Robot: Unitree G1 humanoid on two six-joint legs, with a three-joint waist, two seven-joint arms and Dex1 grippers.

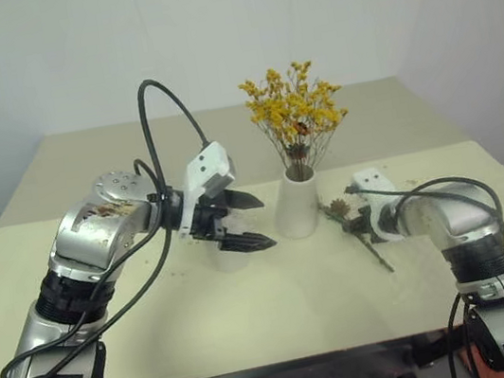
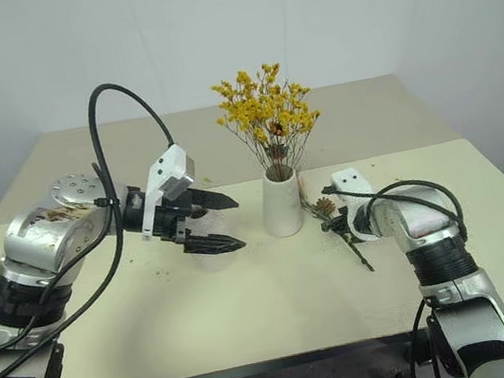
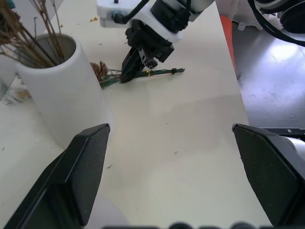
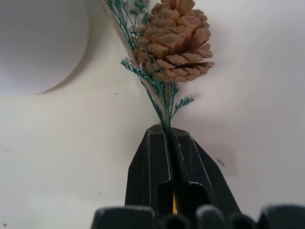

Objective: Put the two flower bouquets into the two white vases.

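Observation:
The yellow-orange bouquet (image 1: 295, 110) stands upright in the taller white vase (image 1: 296, 205) at mid-table. To the right of that vase the thinner sprig bouquet (image 1: 377, 253) lies flat on the table, its pinecone (image 4: 176, 38) toward the vase. My right gripper (image 4: 167, 131) is shut on the sprig's green stems just behind the pinecone, low over the table. My left gripper (image 1: 244, 221) hovers open, left of the tall vase, fingers pointing at it, nothing between them. The shorter white vase (image 1: 229, 255) stands right under it, partly hidden.
The beige table (image 1: 281, 309) has small dried crumbs scattered near the vases. Its front edge runs close below my arms, and a pale wall stands behind its far edge. My right gripper (image 3: 132, 70) also shows in the left wrist view beyond the tall vase (image 3: 62, 95).

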